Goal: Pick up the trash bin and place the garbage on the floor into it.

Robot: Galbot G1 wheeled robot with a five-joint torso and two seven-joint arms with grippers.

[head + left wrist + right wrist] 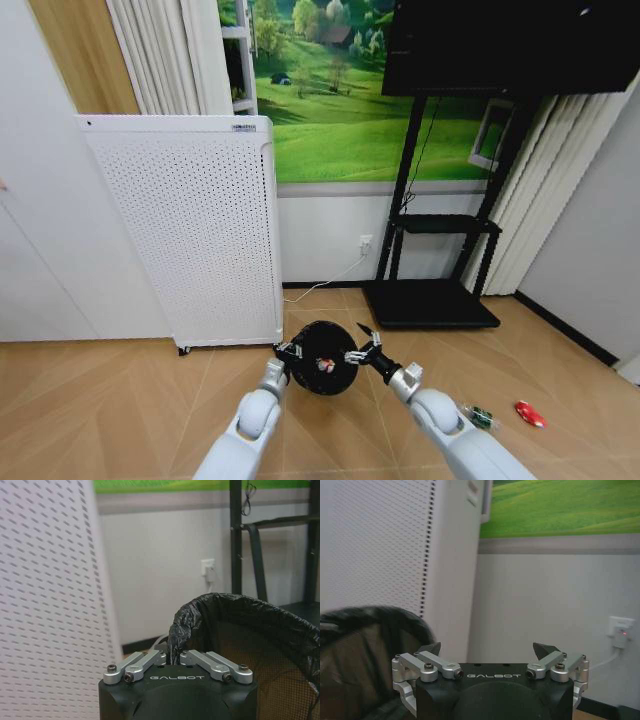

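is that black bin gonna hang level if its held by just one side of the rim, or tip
Probably tips. The left gripper pinches the trash bin only at its rim, so the far side likely sags. It looks like light mesh with a floppy liner, holding one small scrap, so the load seems slight. The right gripper hangs open beside it.

We count one trash bin (324,371), two pincers, one bottle (480,417) and one red piece (530,413).

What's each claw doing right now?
Left claw: shut on the bin rim.
Right claw: open, holding nothing, beside the bin.
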